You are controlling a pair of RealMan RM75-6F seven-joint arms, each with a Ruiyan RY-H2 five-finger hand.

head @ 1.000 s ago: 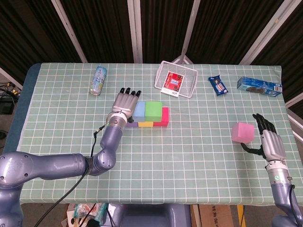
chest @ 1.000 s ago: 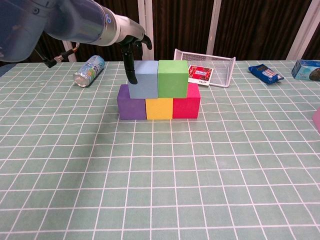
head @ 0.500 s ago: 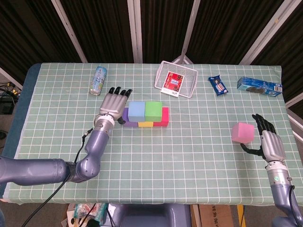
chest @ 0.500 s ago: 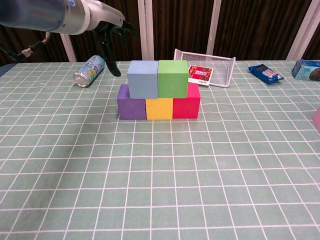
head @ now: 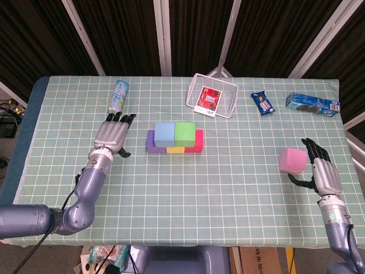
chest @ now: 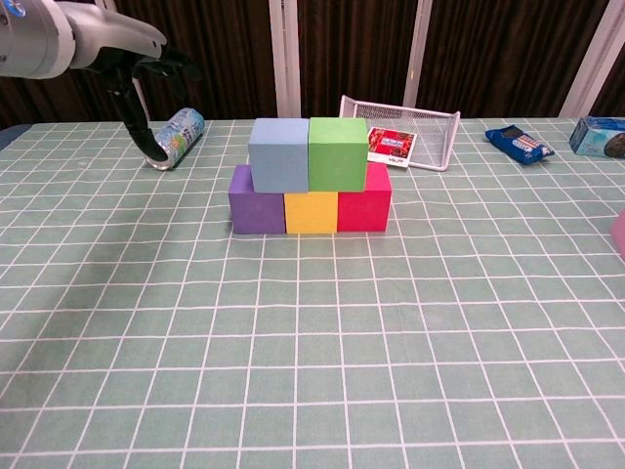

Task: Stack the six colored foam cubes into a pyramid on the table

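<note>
nearest the robot, the right hand (head: 321,173) hovers with fingers spread and nothing in its grasp just beside one pink cube (head: 293,160), while the left hand (head: 112,134) hovers, fingers apart and holding nothing, left of the stack. at mid-table five cubes are stacked: purple (chest: 257,210), yellow (chest: 311,212) and red (chest: 369,200) below, blue (chest: 278,154) and green (chest: 338,152) on top. farther back lie one can (head: 118,97), one wire basket (head: 212,96) and two snack packs.

1. The pink cube (chest: 619,234) is cut by the right edge of the chest view; only a sliver is seen.
2. The blue box (chest: 600,135) is clipped by the same edge.
3. The yellow cube (head: 175,150) is mostly hidden under the upper cubes in the head view.
4. Print on the can (head: 118,95) is too small to be read.
</note>
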